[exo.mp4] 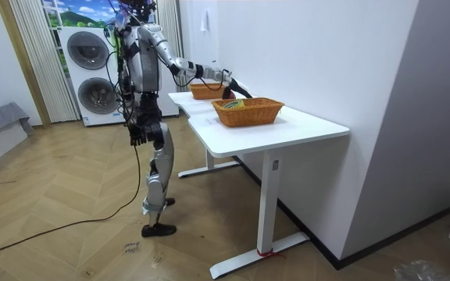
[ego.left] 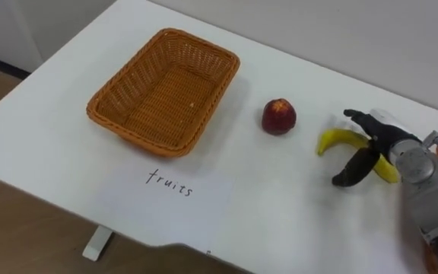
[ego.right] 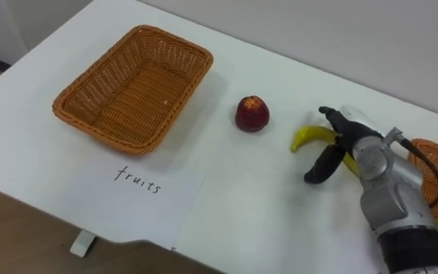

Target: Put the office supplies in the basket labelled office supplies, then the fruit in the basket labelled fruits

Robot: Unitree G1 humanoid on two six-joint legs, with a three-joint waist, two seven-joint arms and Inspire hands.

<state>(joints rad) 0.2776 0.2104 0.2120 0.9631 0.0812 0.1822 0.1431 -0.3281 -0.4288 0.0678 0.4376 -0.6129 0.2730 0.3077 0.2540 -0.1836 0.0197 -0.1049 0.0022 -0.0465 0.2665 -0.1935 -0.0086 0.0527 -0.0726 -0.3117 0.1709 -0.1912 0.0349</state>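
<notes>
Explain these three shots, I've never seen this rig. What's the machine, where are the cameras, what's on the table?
It is a two-legged humanoid robot standing at a white table. Two pictures come from the stereo camera on its head, looking down. The third is from a camera across the room. On the table lie an empty wicker basket behind a handwritten paper label, a red fruit, a banana and a second basket on the robot's right. The right hand is open, fingers either side of the banana, which lies on the table. The left hand hangs by its hip.
</notes>
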